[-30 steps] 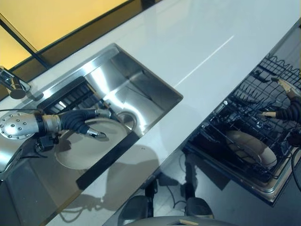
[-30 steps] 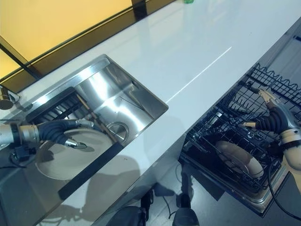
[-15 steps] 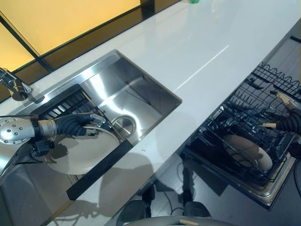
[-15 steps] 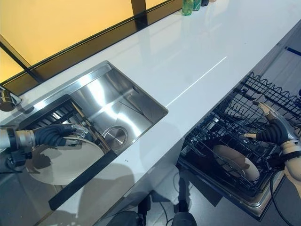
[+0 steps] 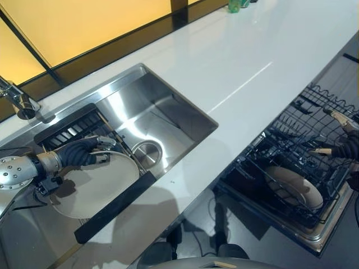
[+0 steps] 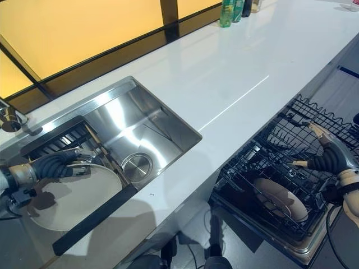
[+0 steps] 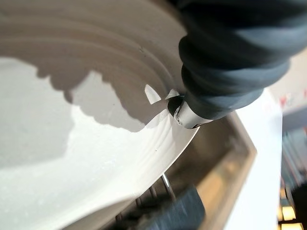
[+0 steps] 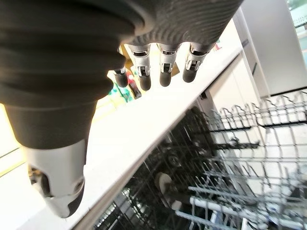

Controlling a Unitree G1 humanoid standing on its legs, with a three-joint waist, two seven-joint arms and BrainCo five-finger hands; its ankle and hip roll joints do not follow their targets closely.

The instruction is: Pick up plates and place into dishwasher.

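Left hand has moved to the sink plate's 11 o'clock rim, fingers now curled over it, lift next. Right hand spread above dishwasher rack.

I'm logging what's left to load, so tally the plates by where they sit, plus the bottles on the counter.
Plates in the sink: 1, the white plate at the left hand.
Plates in the dishwasher rack: 1, a beige plate, near the open right hand.
Bottles at the countertop's far end: at least 2; more are cut off.
Total: at least 4.
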